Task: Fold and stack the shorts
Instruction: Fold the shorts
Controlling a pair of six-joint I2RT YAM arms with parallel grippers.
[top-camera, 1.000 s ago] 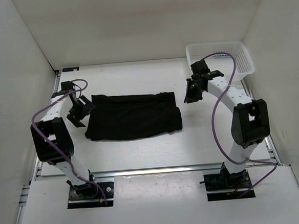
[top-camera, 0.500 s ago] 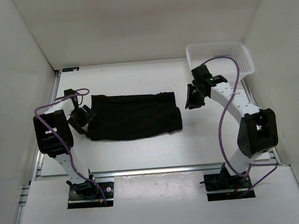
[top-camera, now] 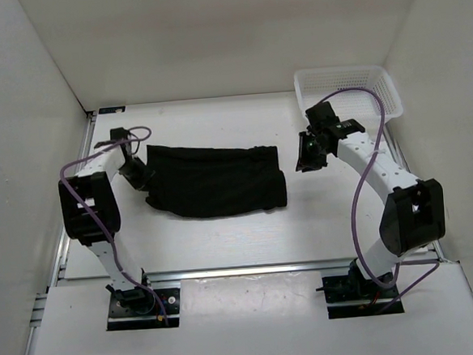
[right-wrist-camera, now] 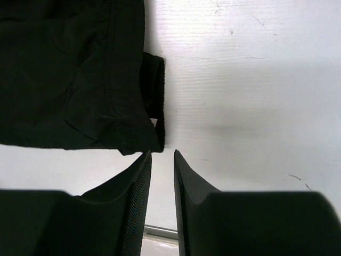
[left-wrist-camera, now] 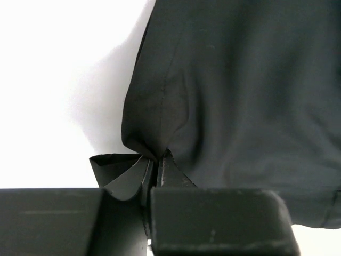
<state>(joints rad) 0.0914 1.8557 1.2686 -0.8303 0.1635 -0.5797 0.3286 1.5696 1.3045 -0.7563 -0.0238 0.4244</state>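
Shorts (top-camera: 216, 181) lie flat between the two pincers, with the white mesh basket (top-camera: 348, 91) off beyond the right one. Left pincer (top-camera: 139, 174) is clenched on a small bunched tuck of the edge next to it. Right pincer (top-camera: 309, 152) sits just off the opposite edge, jaws a crack apart, gripping nothing. My worry: a pinch that tiny could slip on the lift, or drag up one layer and skew the fold. Fabric's plain matte black and soft, with puckers fanning out from the pinch.

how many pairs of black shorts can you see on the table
1: the plain black fabric shorts lie mid-table, their left edge pinched by the left gripper. A second pair beneath them could be hidden.
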